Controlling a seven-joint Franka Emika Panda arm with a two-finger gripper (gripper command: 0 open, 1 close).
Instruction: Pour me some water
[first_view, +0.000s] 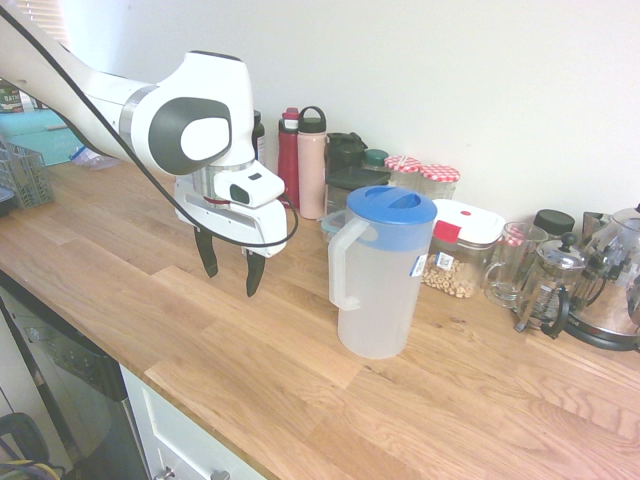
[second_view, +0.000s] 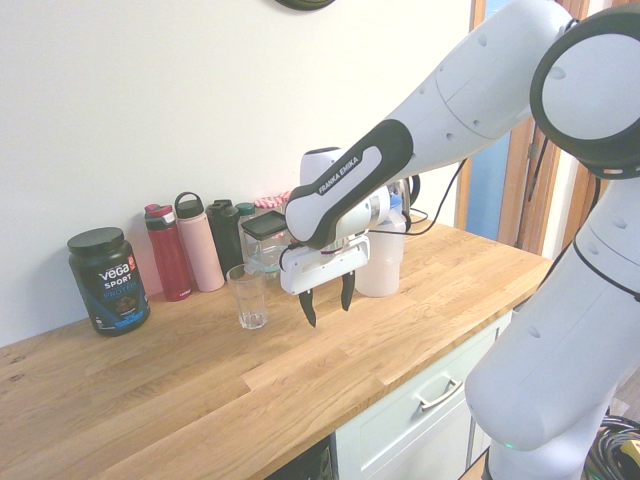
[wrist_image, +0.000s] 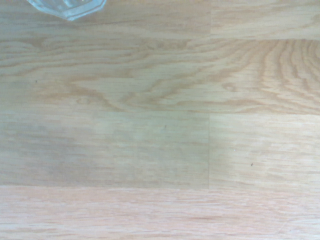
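While the glass (second_view: 249, 301) stands upright, the fingers (second_view: 329, 316) hang apart and empty, short of the pitcher (second_view: 379, 266).

Seen from the second exterior view, left to right around the fingers, the glass sits near ten o'clock on the counter (second_view: 190, 390), where a low sideways swing could tip it; the pitcher stands between one and two o'clock, and in the first exterior view its handle (first_view: 339, 268) points toward nine o'clock, so an off-centre approach could shove it, a shallow grip could let it twist, and a loose blue lid (first_view: 392, 204) could release water suddenly.
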